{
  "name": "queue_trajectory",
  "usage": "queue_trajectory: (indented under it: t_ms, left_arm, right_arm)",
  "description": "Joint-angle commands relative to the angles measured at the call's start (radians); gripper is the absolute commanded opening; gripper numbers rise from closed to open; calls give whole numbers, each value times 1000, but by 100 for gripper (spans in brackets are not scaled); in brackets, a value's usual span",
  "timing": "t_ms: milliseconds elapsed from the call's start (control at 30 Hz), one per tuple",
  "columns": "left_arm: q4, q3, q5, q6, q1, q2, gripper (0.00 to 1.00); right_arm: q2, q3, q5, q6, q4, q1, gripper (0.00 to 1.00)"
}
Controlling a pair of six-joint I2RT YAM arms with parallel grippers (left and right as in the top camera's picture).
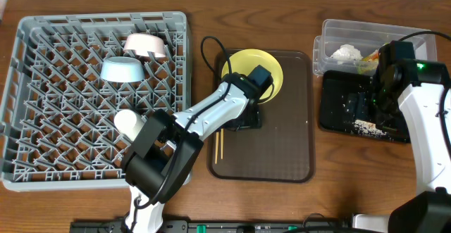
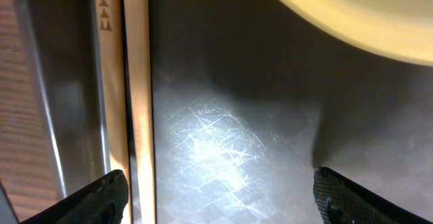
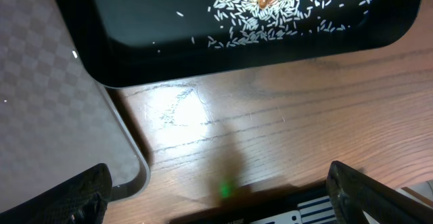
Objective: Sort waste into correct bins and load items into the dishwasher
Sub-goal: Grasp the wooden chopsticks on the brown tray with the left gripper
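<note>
Left end effector (image 2: pixel 220 197) spread wide, chopsticks (image 2: pixel 135 82) beside one fingertip (image 2: pixel 101 197), right end effector (image 3: pixel 220 190) also apart.

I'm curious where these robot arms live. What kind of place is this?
Probably a practice table set up like a kitchen clean-up spot: a grey dish rack holding bowls, a yellow plate, and rice scraps in a black tray.

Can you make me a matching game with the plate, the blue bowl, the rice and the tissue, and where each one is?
Things:
1 yellow plate
2 light blue bowl
3 rice scraps
4 crumpled tissue

Places:
A clear tub
B grey dish rack
C brown serving tray
D black tray

Pairs: 1-C, 2-B, 3-D, 4-A
</note>
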Motion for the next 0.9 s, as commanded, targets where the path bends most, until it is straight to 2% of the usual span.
queue_trajectory:
  t_ms: [0,200,433,600,667,733,867]
  left_arm:
    - [14,-39,-22,13,1,-2,89]
    - [42,-78,-19,13,1,-2,88]
    - [42,-92,-20,13,1,-2,57]
    - [49,-92,-20,13,2,-2,47]
    - [49,-92,-20,13,2,-2,38]
    - [49,-92,-19,13,1,-2,34]
    - [49,-92,-19,13,2,-2,19]
  right_arm:
    - [-14,5,14,12,-5,-20,99]
    - [-14,5,14,12,-5,-20,99]
    - [-14,5,14,12,-9,-20,99]
    - [-14,5,14,12,-9,-20,99]
    - [-14,5,14,12,-9,-20,99]
    - [-14,5,14,12,-10,-20,99]
    - [-14,5,14,12,-12,-20,99]
